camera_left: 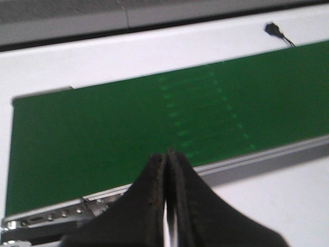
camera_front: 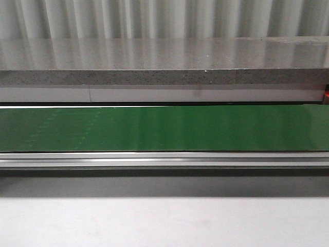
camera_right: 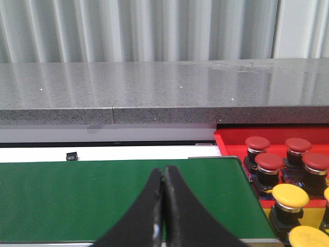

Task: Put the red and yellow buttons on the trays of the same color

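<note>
in the front view a green belt (camera_front: 164,128) runs across the middle of the frame from edge to edge, bare along its whole visible length. a metal rail (camera_front: 164,159) lies just below it, a white table (camera_front: 164,221) fills the bottom, and a grey speckled ledge (camera_front: 164,62) crosses the upper part under a corrugated wall (camera_front: 164,18). neither arm shows in this view, and only a small bit of a red button or tray appears there, at the right edge.

in the left wrist view the left gripper (camera_left: 166,170) sits at the bottom centre, its two black fingers pressed together with nothing between them. the belt slants across the middle of the frame beyond the tips, its end at the left. a small black plug (camera_left: 272,30) with a cord lies on the white surface in the upper right.

in the right wrist view the right gripper (camera_right: 163,180) is at the bottom centre, its fingers likewise closed together and empty, over the belt. at the right edge of the frame, just past the belt's end, a red tray (camera_right: 231,139) holds four red buttons (camera_right: 270,162) standing close together. below them, in the lower right corner, yellow buttons (camera_right: 290,195) stand on what looks like a yellow tray (camera_right: 316,218), partly cut off by the frame edge.
</note>
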You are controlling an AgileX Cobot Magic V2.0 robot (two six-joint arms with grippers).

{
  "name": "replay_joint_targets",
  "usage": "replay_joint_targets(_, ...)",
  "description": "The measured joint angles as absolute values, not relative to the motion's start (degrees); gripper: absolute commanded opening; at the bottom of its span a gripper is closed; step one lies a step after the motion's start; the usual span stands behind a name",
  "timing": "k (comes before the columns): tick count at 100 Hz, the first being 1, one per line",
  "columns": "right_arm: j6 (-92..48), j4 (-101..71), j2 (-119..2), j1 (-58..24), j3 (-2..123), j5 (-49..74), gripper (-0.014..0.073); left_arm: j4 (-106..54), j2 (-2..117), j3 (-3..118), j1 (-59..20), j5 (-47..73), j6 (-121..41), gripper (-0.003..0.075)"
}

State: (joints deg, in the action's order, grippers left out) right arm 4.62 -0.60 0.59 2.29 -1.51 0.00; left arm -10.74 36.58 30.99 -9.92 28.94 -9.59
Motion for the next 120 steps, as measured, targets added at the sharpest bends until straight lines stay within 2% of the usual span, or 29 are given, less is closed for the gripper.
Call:
replay_joint_targets(24, 4.62, -0.60, 0.59, 2.29, -1.51, 0.00, -0.0066, -5.57, 26.87, 19.67, -8.33, 11.15, -3.45, -0.0020)
replay_joint_targets(68, 4.62, -0.60, 0.59, 2.29, -1.51, 0.00, -0.0066, -4.22, 5.71, 0.99, -6.18, 5.46, -1.53, -0.0020)
replay_joint_targets(79, 4.62, -0.60, 0.59, 2.29, -1.51, 0.00, -0.0066, -4.09, 0.50, 0.17, -5.92, 4.89, -1.12, -0.0020)
replay_joint_targets(120, 4.62, -0.60, 0.59, 2.29, -1.51, 0.00, -0.0066, -4.09, -0.28, 0.17, -5.46, 4.72, -0.90, -0.0020)
